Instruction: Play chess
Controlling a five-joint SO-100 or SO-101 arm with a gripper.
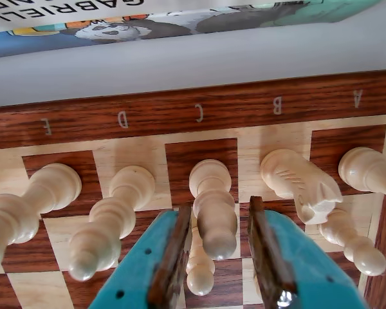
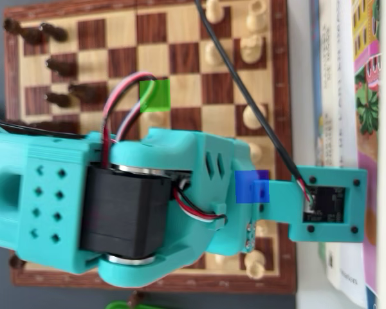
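In the wrist view the gripper (image 1: pixel 228 257) has its fingers apart around the C-file bishop (image 1: pixel 213 207) on the chessboard (image 1: pixel 180 109). The pawn (image 1: pixel 199 270) just beside it and the knight (image 1: pixel 302 183) crowd the fingers, so closing off-centre could topple them

Bright, even daylight; slightly soft focus.

Turquoise arm (image 2: pixel 180 167), black servo (image 2: pixel 125 215), brown-padded fingers (image 1: pixel 170 257)

Illustrated books (image 2: pixel 347 96) lie just beside the board's edge.
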